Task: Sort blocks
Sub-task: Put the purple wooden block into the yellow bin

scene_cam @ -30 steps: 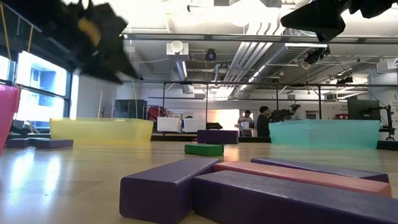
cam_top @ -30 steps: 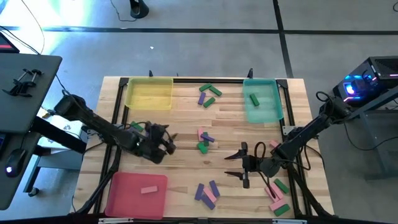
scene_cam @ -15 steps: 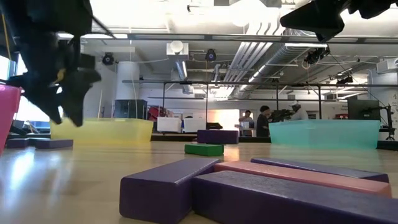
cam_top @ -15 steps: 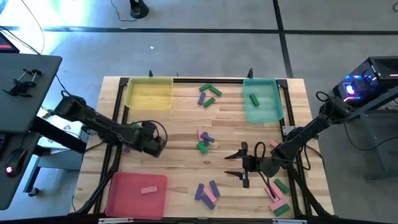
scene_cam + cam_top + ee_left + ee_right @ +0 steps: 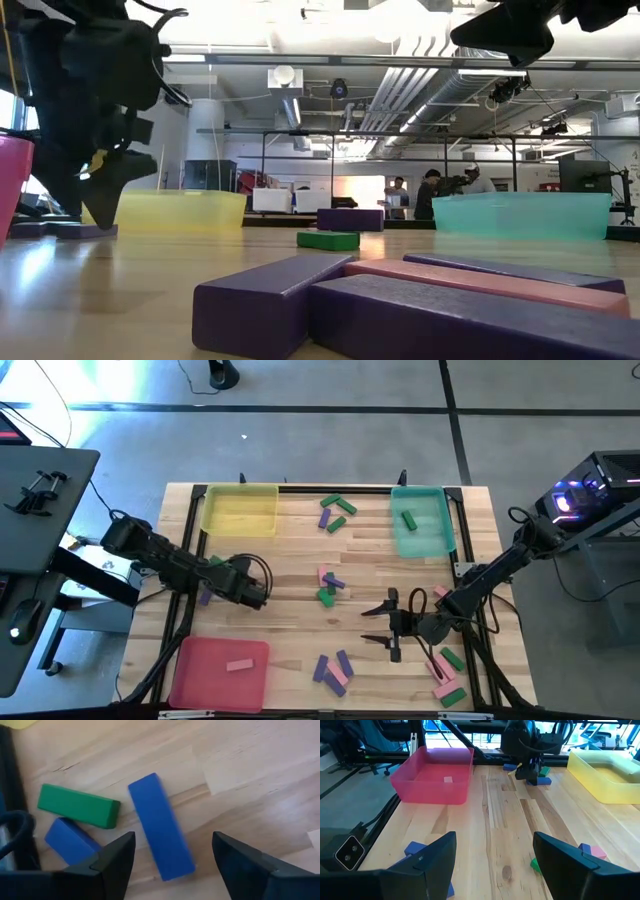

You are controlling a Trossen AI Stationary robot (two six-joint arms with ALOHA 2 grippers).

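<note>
Over the wooden table, with the yellow tray behind and the red tray in front, I have swung my left gripper from mid-table back to its left edge and tipped it down over a small cluster there. That puts a pick within reach, while my right gripper waits spread wide at right-centre. My left jaws stand wide and empty astride a purple block, which lies flat with its long axis running through the gap, slightly skewed, far end toward the yellow tray; a green block lies crosswise just beside it.
</note>
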